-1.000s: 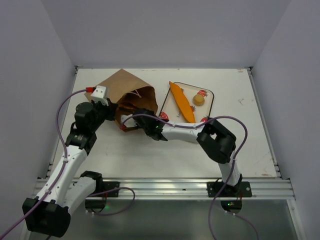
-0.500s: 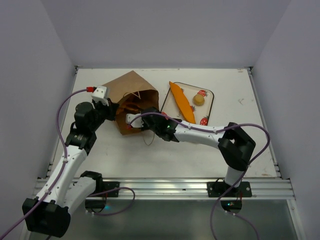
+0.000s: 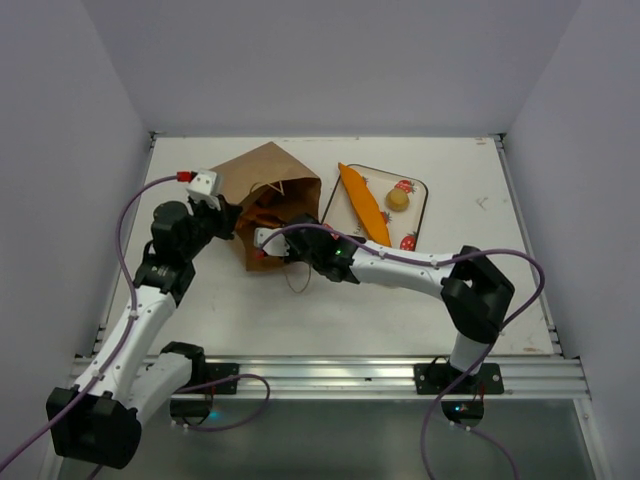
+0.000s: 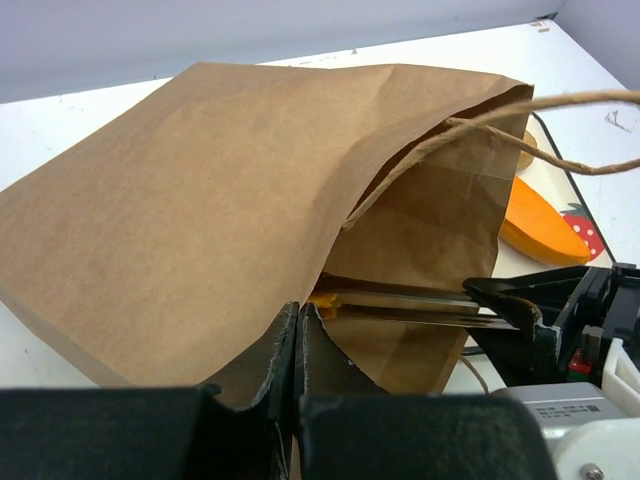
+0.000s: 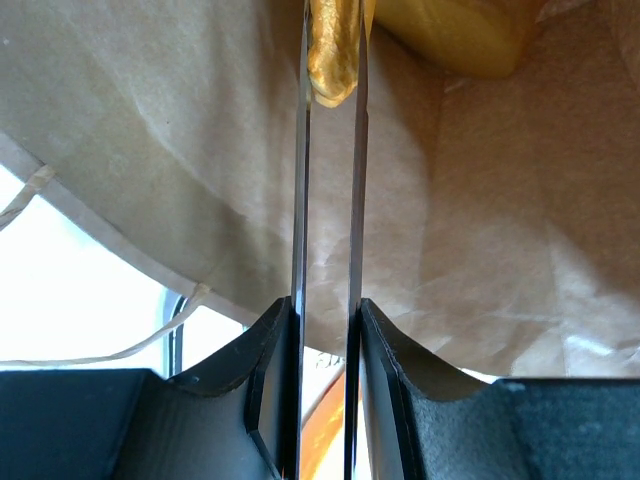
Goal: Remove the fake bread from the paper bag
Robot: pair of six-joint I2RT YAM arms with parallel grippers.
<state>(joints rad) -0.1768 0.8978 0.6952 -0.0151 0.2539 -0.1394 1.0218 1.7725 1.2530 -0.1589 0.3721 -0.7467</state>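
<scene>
Fake bread (image 5: 450, 35) lies partly inside the bag and partly out on a tray. The white surface (image 3: 480, 290) carries everything. The brown paper bag (image 3: 262, 175) lies on its side at the far left of the surface, its mouth turned toward the near right and one string handle (image 3: 294, 278) looped on the surface in front of it.

The left arm (image 3: 150, 300) reaches up to the left side of the bag's mouth. In the left wrist view the left jaws are pressed together on the lower lip of the paper.

The right arm (image 3: 400, 268) stretches across from the right, and its thin fingers (image 4: 400, 300) pass into the mouth. The right jaws stand only a narrow gap apart, pinching a small golden piece (image 5: 335, 60) at their tips, inside the bag.

Just right of the bag is the strawberry-print tray (image 3: 421, 189). On it lies the long orange baguette (image 3: 362, 205), and beside that a small round roll (image 3: 398, 199).
</scene>
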